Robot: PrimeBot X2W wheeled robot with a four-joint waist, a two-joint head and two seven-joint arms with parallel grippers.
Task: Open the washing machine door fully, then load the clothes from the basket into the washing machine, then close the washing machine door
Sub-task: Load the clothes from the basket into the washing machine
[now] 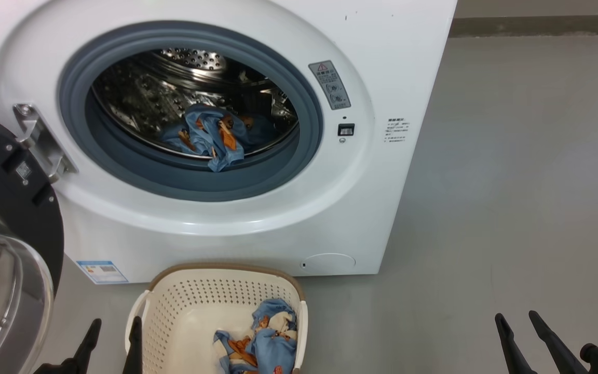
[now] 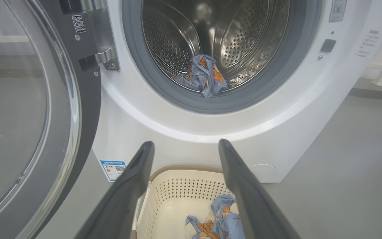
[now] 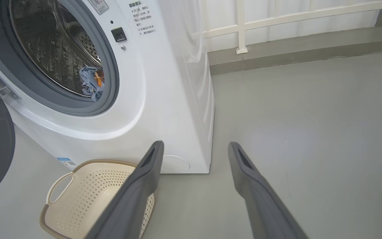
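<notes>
- Fingers point(image 2: 133, 179) of the left gripper point(image 2: 186, 143) are spread wide with nothing between them. The right gripper point(image 3: 196, 143) is the same, its two fingers apart over bare floor point(image 3: 310, 132).
- Two heaps of clothes point(image 1: 262, 343): one in the right half of the basket point(image 1: 174, 311), the other heap point(image 1: 216, 135) at the front lip of the drum point(image 1: 185, 83). Garments per heap cannot be counted.
- One basket with two side handles sits on the floor just before the washing machine point(image 1: 382, 78).
- One washing machine door point(image 1: 18, 197) is swung open to the left on one hinge point(image 1: 39, 140).
- One blue label point(image 1: 102, 271) and one round flap point(image 1: 328, 262) sit low on the machine's front.
</notes>
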